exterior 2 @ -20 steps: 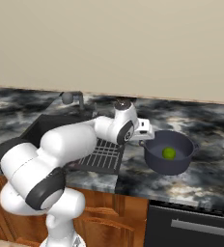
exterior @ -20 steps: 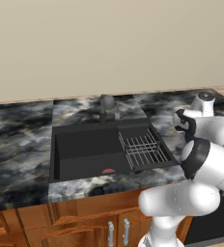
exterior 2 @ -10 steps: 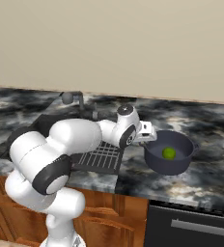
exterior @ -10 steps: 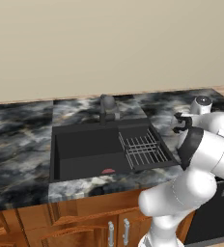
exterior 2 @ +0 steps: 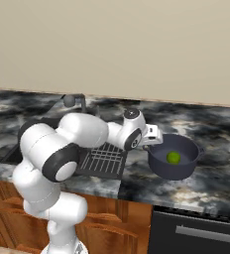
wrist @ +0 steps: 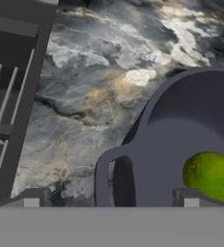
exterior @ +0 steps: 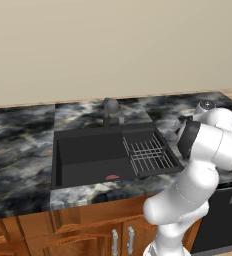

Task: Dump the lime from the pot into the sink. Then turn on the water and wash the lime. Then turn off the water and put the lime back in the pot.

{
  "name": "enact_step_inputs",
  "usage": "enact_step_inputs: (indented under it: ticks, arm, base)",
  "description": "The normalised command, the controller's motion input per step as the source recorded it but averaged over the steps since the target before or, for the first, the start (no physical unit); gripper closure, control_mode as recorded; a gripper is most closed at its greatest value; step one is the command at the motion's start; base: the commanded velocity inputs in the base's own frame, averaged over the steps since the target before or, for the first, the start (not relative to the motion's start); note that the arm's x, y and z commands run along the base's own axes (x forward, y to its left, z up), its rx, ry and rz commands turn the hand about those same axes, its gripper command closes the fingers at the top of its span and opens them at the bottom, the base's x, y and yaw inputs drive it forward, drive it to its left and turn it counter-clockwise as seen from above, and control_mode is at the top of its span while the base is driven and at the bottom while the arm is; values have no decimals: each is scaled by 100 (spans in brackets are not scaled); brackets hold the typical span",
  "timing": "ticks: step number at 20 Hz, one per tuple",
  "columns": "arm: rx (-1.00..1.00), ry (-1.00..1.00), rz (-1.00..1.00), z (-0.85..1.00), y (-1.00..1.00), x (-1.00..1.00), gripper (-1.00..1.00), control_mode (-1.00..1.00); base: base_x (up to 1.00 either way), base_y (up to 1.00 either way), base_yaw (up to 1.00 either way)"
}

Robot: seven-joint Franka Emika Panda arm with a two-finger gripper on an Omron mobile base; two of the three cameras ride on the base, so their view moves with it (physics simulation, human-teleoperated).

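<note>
**Tool at the pot's near handle, lime in the pot**

Tool [wrist: 109, 198]: seen from the hand camera, its two tips stand wide apart at the bottom of the frame, one on either side of the pot's loop handle [wrist: 104, 173]. Nothing is clamped between them. One tip [wrist: 31, 198] sits over the marbled worktop; the other sits over the pot's inside wall, just below the lime. Whether either tip touches the handle I cannot tell.

Pot [exterior 2: 175, 158]: dark blue-grey, round, upright on the worktop [exterior 2: 206, 124] to the right of the sink in the right base view. The arm's hand reaches to the pot's left rim.

Lime [exterior 2: 173, 157]: small, yellow-green, lying on the pot's floor. In the hand view it shows at the lower right, clear of the inner wall of the pot.

Sink [exterior: 88, 155]: matte black rectangular basin set into the dark marbled worktop. A grey wire rack [exterior: 148, 154] fills its right part. A dark round-topped faucet [exterior: 110, 107] stands at the back edge, near the middle. A flat pink-red patch [exterior: 112, 177] lies on the basin floor near the front wall.

Below the worktop: wooden cabinet doors [exterior: 83, 235] with metal pulls, and a dark appliance front [exterior 2: 196, 233] under the pot's side.
</note>
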Motion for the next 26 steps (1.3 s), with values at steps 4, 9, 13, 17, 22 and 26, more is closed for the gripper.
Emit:
enact_step_inputs:
  ticks: [4,9,13,17,22,26]
  arm:
    - [0,0,0,-11,-21,18,-100,-100]
    - [0,0,0,-13,-18,15,-100,-100]
    - [0,2,0,-21,-14,6,-100,-100]
    - [1,8,0,-32,-9,3,-100,-100]
    - [5,14,0,-35,-1,2,100,-100]
    - [7,11,0,-23,0,0,100,-100]
  base:
    - [0,0,0]
    - [0,0,0]
    - [0,0,0]
    - [0,0,0]
    - [0,0,0]
    - [0,0,0]
